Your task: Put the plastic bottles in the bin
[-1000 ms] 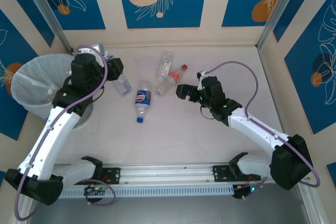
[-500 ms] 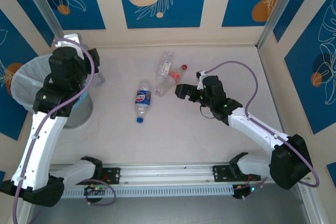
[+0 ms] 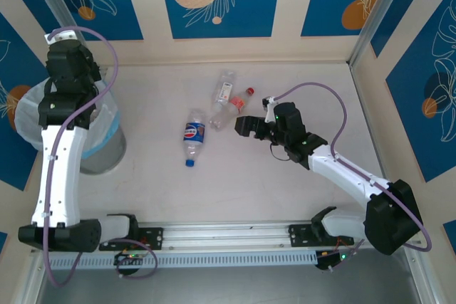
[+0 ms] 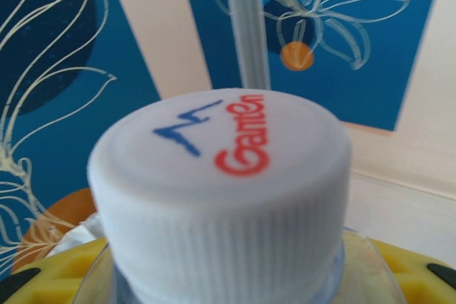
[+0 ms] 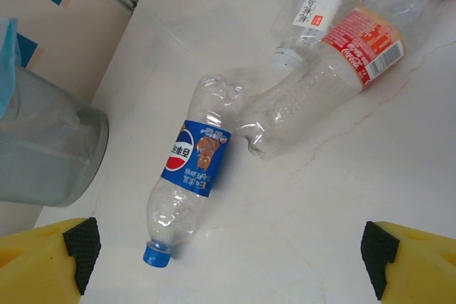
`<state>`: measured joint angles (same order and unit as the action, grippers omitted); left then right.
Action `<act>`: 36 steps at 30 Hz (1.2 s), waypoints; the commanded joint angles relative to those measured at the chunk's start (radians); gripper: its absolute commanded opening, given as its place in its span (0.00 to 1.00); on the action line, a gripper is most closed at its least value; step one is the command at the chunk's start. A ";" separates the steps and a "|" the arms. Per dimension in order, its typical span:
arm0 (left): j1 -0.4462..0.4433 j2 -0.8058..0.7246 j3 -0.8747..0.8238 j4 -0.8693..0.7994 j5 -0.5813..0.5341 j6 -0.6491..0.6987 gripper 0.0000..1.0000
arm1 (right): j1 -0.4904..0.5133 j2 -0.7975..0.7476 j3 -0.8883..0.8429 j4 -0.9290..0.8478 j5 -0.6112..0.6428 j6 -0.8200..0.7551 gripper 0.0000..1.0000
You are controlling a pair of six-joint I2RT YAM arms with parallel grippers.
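Now left gripper (image 3: 68, 58) has carried its bottle (image 4: 221, 197) over the bin (image 3: 102, 129); right gripper (image 3: 246, 125) wide

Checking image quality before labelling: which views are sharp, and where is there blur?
Left wrist: the white-capped bottle sits very close, slightly soft, wall behind blurred. Right wrist: sharp, the Pepsi bottle label readable. Top external: even light, faint shadows.

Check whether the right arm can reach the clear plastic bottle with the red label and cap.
Likely yes: the open right gripper faces the red-labelled clear plastic bottle, only bare tabletop between them.
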<state>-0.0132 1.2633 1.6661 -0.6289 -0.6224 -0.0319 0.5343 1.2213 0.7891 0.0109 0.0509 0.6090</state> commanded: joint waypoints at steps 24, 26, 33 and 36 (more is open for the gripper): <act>0.351 0.135 -0.219 0.256 0.072 0.262 0.53 | 0.001 0.006 0.066 -0.120 -0.052 -0.086 1.00; 0.355 0.148 -0.226 0.264 0.064 0.300 0.56 | 0.002 0.003 0.066 -0.129 -0.049 -0.087 0.99; 0.371 0.191 -0.199 0.233 0.083 0.356 0.88 | 0.000 -0.004 0.070 -0.135 -0.042 -0.098 1.00; 0.371 0.189 -0.168 0.202 0.136 0.323 0.99 | 0.000 -0.004 0.076 -0.140 -0.036 -0.094 0.99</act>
<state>0.3450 1.4555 1.4452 -0.4046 -0.5430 0.2943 0.5354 1.2213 0.8230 -0.1146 0.0006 0.5297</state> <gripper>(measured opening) 0.980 0.995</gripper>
